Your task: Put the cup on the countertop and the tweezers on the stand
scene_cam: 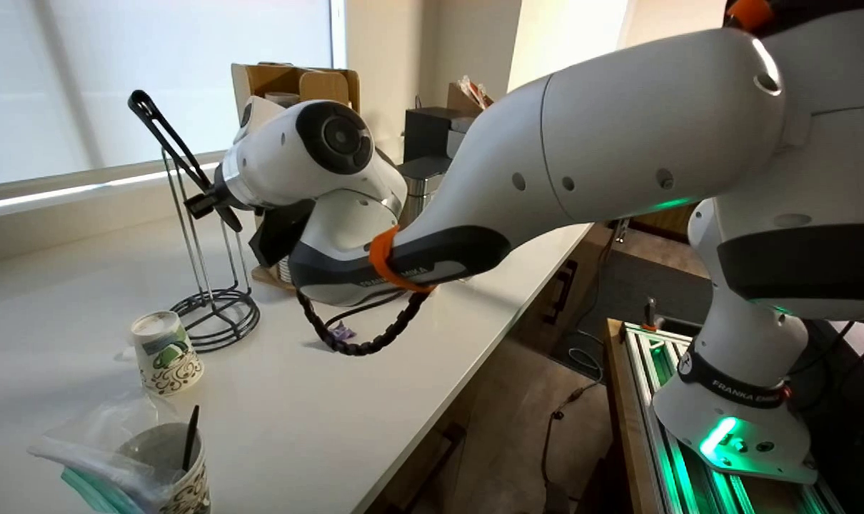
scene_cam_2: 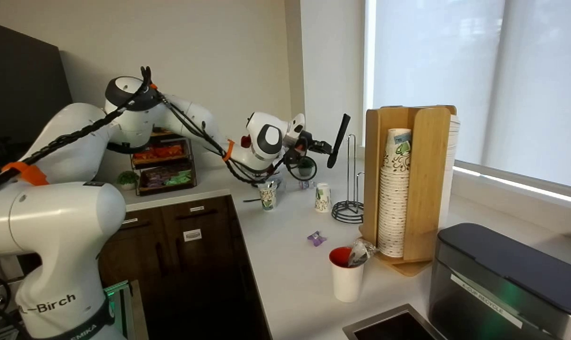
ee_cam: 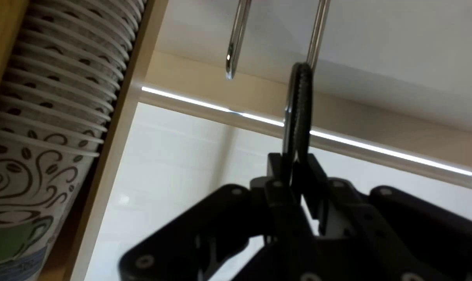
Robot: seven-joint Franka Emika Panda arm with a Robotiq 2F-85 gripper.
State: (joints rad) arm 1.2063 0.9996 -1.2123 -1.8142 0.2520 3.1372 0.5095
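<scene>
Gripper (ee_cam: 292, 168): narrow, its fingers pressed in on the black tweezers (ee_cam: 298, 109), which jut out toward 12 o'clock in the wrist view.
Tweezers (scene_cam_2: 339, 140): held in the air above the countertop (scene_cam_2: 292, 264), tilted, running from 1 o'clock to 7 o'clock in an exterior view.
Stand (scene_cam_2: 348, 211): coiled base flat on the countertop, rods upright; there it lies at 5 o'clock from the tweezers, a gap between.
Cup (scene_cam_2: 323, 198): cream-white with green print, upside down on the countertop, just beside the stand's base, at its 10 o'clock.
Countertop: smooth and white, running away toward 12 o'clock, dark cabinets (scene_cam_2: 205, 255) at its 9 o'clock.
Wooden holder (scene_cam_2: 434, 189): at the stand's 3 o'clock, paper cups (scene_cam_2: 393, 212) nested inside.
Red-lined cup (scene_cam_2: 347, 283): white outside, at the stand's 6 o'clock, a crinkled wrapper (scene_cam_2: 361, 252) in its mouth.
Purple scrap (scene_cam_2: 316, 238): on the countertop, at the stand's 8 o'clock.
Other paper cup (scene_cam: 193, 492): in an exterior view, at the upside-down cup's 6 o'clock, a black stick (scene_cam: 190, 437) in it and a clear bag (scene_cam: 103, 446) at its 10 o'clock.
</scene>
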